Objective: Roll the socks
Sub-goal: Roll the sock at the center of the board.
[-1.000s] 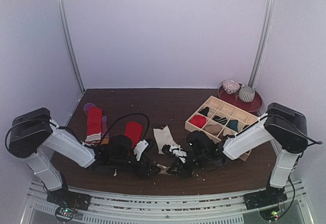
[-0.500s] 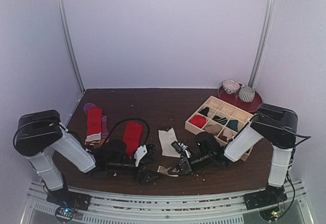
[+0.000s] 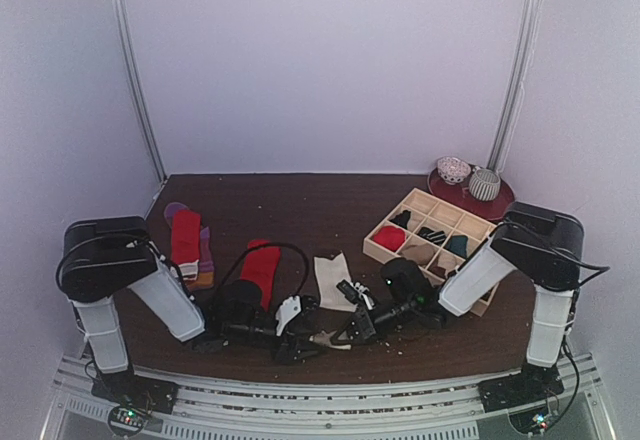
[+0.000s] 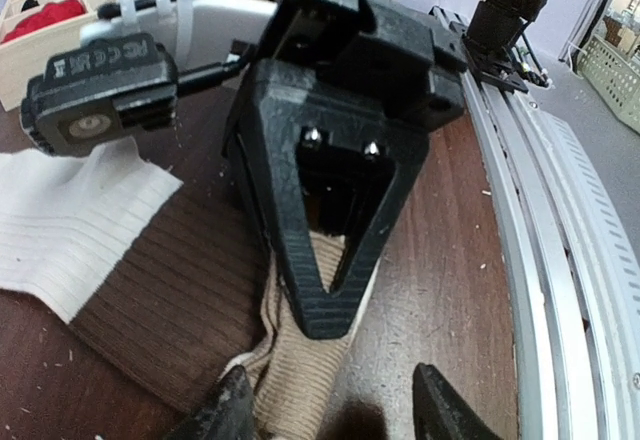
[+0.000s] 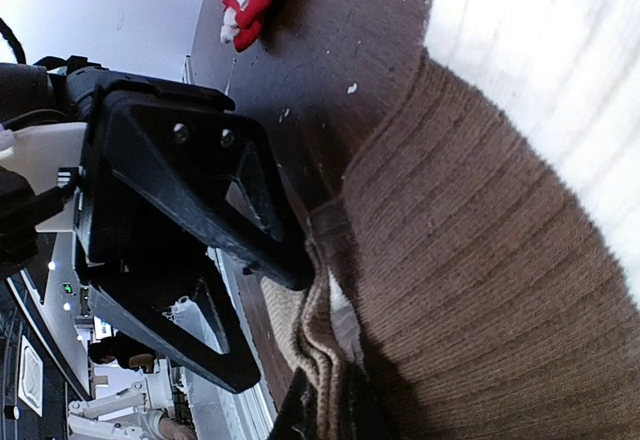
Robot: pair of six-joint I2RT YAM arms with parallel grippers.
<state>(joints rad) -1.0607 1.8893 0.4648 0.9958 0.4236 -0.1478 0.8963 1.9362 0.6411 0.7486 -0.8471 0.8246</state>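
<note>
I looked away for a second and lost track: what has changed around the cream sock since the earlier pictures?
The left arm's elbow swung inward and the left tool edged right, open around the near end of the cream sock. The right arm's elbow also shifted inward, the right tool shut on that end. The red socks and tray stayed put.

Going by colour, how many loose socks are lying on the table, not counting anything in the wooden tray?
red socks: 2
purple and orange sock, partly under the left red one: 1
cream and brown sock, its near end at the grippers, looks like a single sock: 1
Total: 4
</note>
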